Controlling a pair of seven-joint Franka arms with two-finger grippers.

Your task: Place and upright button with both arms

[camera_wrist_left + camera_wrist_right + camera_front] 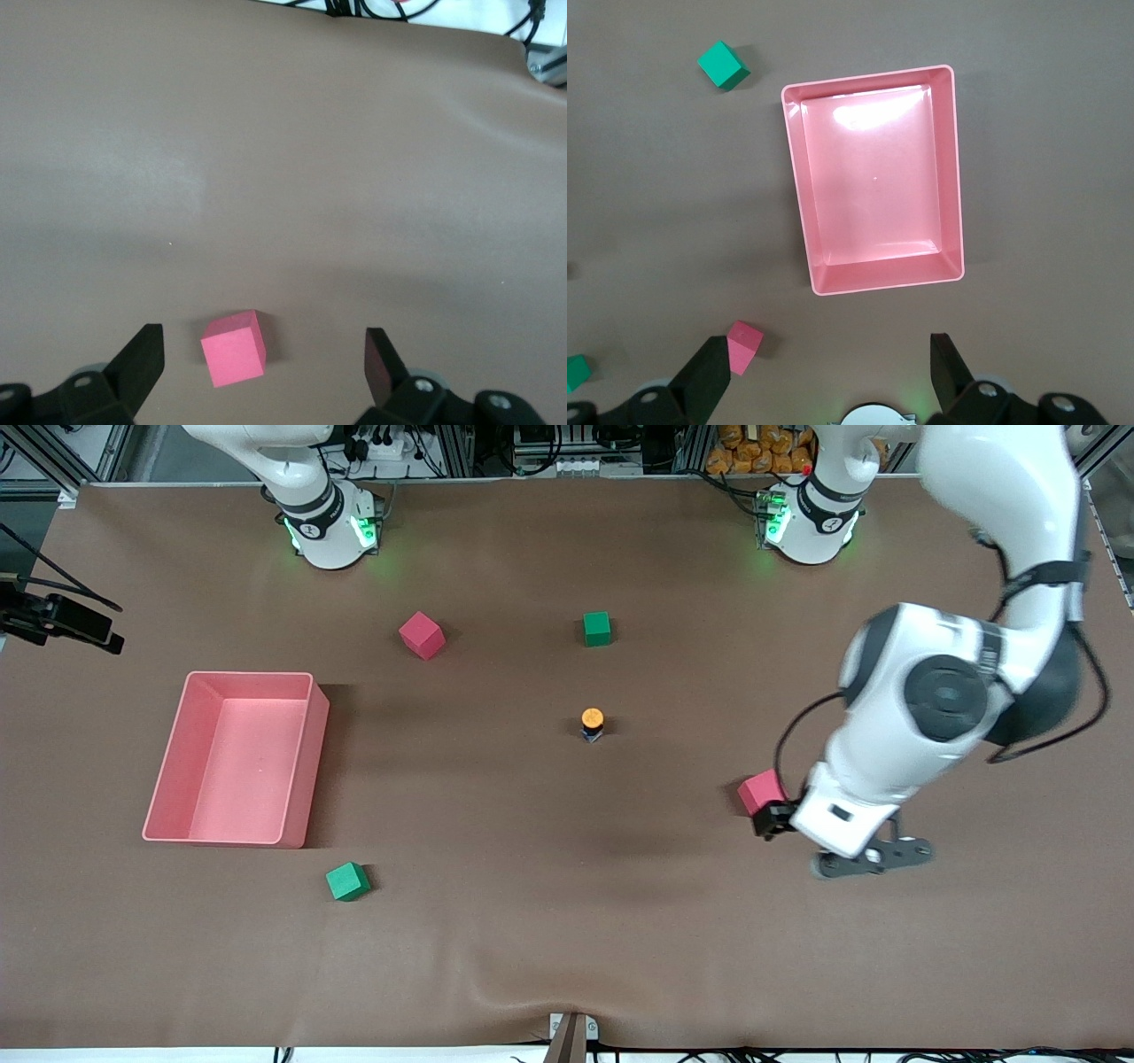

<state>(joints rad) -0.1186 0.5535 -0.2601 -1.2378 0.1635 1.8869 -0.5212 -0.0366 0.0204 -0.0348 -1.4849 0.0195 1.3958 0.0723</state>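
1. Pink bin [306, 757]: stood open-topped toward the right arm's end of the table, nothing in it. In the right wrist view the right gripper [830, 376] hung high over the table beside the bin [948, 168], its fingers [709, 376] spread wide and holding nothing.

2. Green cube [346, 881]: lay at about 5 o'clock from the bin, nearer to the front camera than the bin.

3. Red cube [422, 635]: lay at about 2 o'clock from the bin, farther from the front camera than the button.

4. Button [592, 723]: stood upright on its base near the middle of the table, orange cap up, touching nothing and well apart from both grippers.

5. Second green cube [597, 628]: lay at 12 o'clock from the button, farther from the front camera.

6. Second red cube [762, 791]: lay toward the left arm's end, at about 4 o'clock from the button, partly hidden by the left arm's wrist.

7. Left gripper [264, 365]: hung high over this red cube [234, 348], fingers [142, 359] spread wide, not touching it.
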